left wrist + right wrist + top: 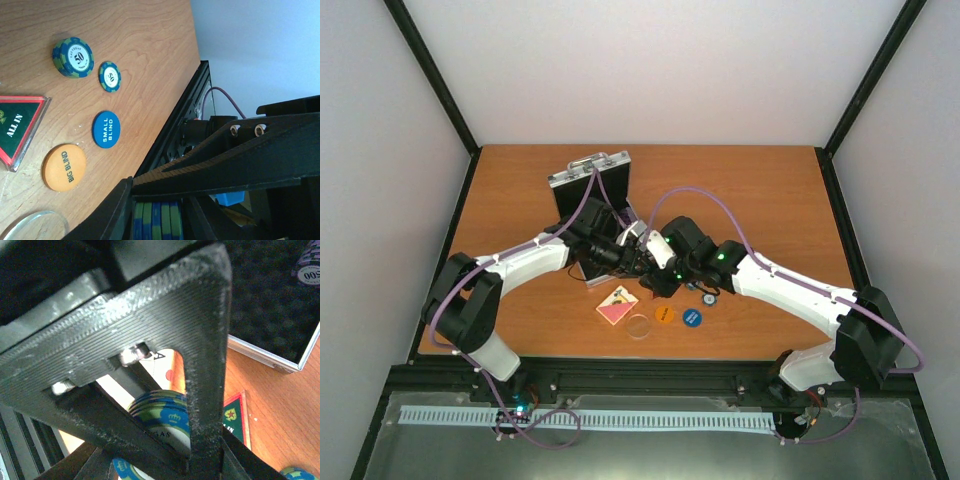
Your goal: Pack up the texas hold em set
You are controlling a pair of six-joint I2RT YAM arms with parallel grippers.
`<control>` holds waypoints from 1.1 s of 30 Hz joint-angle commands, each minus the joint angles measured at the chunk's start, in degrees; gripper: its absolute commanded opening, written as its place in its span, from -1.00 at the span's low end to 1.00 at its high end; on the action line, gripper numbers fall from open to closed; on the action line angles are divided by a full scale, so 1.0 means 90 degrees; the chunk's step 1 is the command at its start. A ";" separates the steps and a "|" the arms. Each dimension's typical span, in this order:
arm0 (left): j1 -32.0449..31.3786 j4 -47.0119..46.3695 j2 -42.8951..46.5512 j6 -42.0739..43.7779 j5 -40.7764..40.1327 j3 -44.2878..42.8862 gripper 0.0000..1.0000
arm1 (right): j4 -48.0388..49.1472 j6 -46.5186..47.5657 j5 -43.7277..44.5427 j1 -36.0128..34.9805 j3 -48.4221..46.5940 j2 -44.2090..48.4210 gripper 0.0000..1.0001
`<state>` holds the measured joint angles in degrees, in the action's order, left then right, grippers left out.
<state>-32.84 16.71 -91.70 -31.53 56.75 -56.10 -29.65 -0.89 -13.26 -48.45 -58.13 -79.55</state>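
White walls, wooden bench (770, 200): poker pieces by the front edge.
One open case (590, 185) near the back edge; one triangle (20, 127), orange disc (63, 167), blue disc (106, 129), clear disc (35, 225), two loose chip piles (73, 58); bare wood right. The right fingers (205, 365) clamp a chip stack (162, 415); the left fingers (225, 160) half-closed, grip unclear.
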 commanded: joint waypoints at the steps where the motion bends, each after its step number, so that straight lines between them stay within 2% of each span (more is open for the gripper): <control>1: -0.0149 -0.0167 0.0103 0.0061 0.0239 -0.0221 -0.98 | 0.0303 0.0020 0.0059 -0.0047 -0.0227 0.0010 -0.94; 2: -0.0150 -0.0131 0.0142 0.0067 0.0178 -0.0243 -0.99 | 0.0287 0.0019 0.0094 -0.0047 -0.0246 -0.0001 -0.93; 4: -0.0150 -0.0006 0.0204 0.0108 0.0020 -0.0283 -0.98 | 0.0208 0.0020 0.0141 -0.0047 -0.0315 -0.0024 -0.77; 6: -0.0150 0.0040 0.0219 0.0116 -0.0041 -0.0310 -0.99 | 0.0150 0.0008 0.0229 -0.0047 -0.0392 -0.0043 -0.49; 12: -0.0150 -0.0093 0.0206 -0.0013 -0.0146 -0.0228 -0.98 | 0.0090 -0.0009 0.0386 -0.0047 -0.0435 -0.0033 -0.32; 14: -0.0150 -0.0103 0.0230 -0.0022 -0.0173 -0.0227 -0.98 | 0.0072 -0.0021 0.0484 -0.0047 -0.0445 -0.0019 -0.09; 19: -0.0150 -0.0114 0.0257 -0.0025 -0.0205 -0.0232 -0.98 | 0.0109 0.0003 0.0622 -0.0047 -0.0476 -0.0033 0.20; 28: -0.0150 -0.0111 0.0150 -0.0028 -0.0371 -0.0252 -0.98 | 0.0170 -0.0031 0.0729 -0.0047 -0.0539 -0.0264 0.24; 33: -0.0150 -0.0084 -0.0169 -0.0028 -0.0664 -0.0295 -0.99 | 0.0167 -0.0190 0.1144 -0.0047 -0.0597 -0.0532 0.25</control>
<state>-33.15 15.92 -91.02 -31.94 51.09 -56.80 -31.07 -0.97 -7.86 -48.58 -61.58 -81.80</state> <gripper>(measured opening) 0.048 0.620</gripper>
